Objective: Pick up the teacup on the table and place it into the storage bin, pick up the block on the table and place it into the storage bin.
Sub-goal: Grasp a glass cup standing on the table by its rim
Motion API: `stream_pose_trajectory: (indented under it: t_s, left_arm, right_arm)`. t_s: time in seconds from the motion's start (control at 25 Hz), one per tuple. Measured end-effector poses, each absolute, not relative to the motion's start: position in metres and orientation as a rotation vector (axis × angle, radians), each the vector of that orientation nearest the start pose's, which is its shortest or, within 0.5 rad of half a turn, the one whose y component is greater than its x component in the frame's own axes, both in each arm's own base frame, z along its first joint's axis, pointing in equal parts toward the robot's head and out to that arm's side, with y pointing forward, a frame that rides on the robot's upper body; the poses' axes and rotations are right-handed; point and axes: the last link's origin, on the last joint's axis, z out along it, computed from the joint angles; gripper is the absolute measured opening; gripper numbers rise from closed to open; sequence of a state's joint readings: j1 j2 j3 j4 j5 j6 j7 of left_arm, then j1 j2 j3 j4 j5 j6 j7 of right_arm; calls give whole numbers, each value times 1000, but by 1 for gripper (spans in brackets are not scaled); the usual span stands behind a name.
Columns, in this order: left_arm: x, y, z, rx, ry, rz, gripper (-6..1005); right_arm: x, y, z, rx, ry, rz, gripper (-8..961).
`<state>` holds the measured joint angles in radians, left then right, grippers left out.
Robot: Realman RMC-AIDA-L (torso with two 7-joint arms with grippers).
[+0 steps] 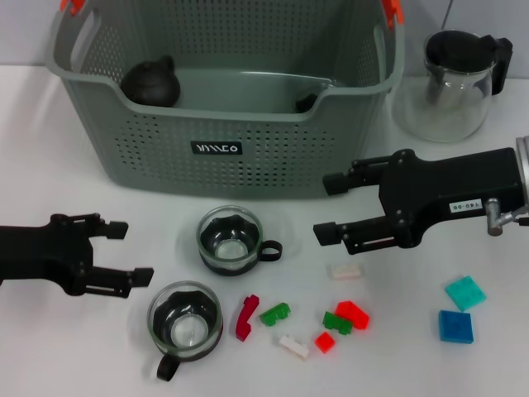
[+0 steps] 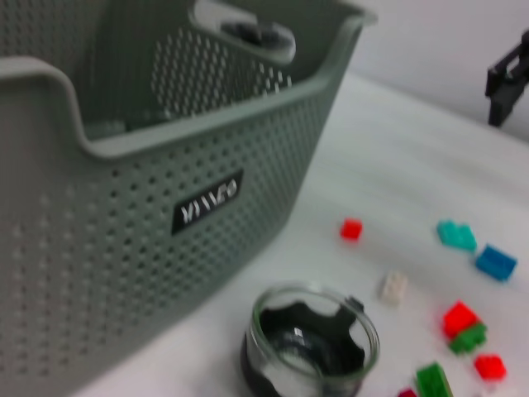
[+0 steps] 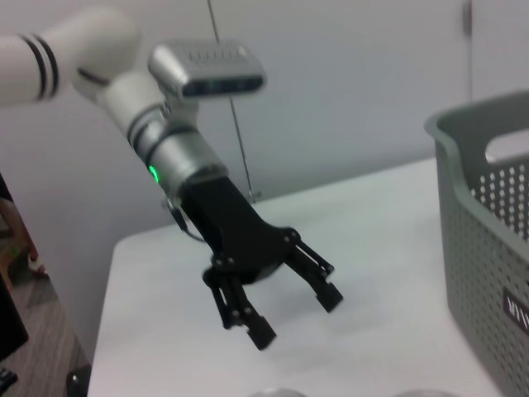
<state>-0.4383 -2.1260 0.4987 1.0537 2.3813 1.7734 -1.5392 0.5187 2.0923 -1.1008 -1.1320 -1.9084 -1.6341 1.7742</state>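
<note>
Left gripper point(image 1: 122, 251) spread, empty; a glass teacup point(image 1: 185, 318) sits just ahead, below its fingertips. Judged light, rigid, slippery, breakable: grip across the rim. Right gripper point(image 1: 331, 207) spread, hovering beside storage bin point(image 1: 157, 161).

A glass teapot point(image 1: 457, 87) with a black lid stands upright at the upper right of the head view on the white counter point(image 1: 50, 149). Inside the basket at upper left sits a dark round teapot point(image 1: 151, 83), with another dark item partly hidden farther right.
</note>
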Motion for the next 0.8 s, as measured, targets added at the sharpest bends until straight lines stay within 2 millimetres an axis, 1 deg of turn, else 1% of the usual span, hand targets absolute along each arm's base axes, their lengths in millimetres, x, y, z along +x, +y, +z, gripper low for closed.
stream_pose_trajectory:
  t_s: [0.04,0.12,0.2,0.36,0.4,0.44,0.52,0.68,0.8]
  left_arm:
    - [-298,291,52,-2747,-766,-280,947]
    - [-292,293,50,-2783,-773,-193,947]
    - [-285,295,45,-2813,-802,-104,947]
    - [-271,301,35,-2822,-853,21,946]
    - [-270,301,34,-2821,-861,31,946]
    - [-264,304,32,-2823,-882,70,946]
    - [-260,305,29,-2827,-895,98,946]
    - [-256,309,26,-2812,-909,149,946]
    - [-254,311,22,-2809,-901,197,946]
  right_arm:
    - [168,332,7,-3011,415,500,789]
    - [170,333,4,-3018,434,457,789]
    - [171,333,2,-3025,445,423,789]
    - [175,334,-3,-3043,472,356,789]
    - [177,335,-4,-3047,481,334,789]
    - [181,336,-8,-3058,497,285,789]
    - [182,336,-9,-3064,501,266,788]
    - [185,338,-17,-3089,513,179,788]
    - [186,340,-22,-3098,517,156,788]
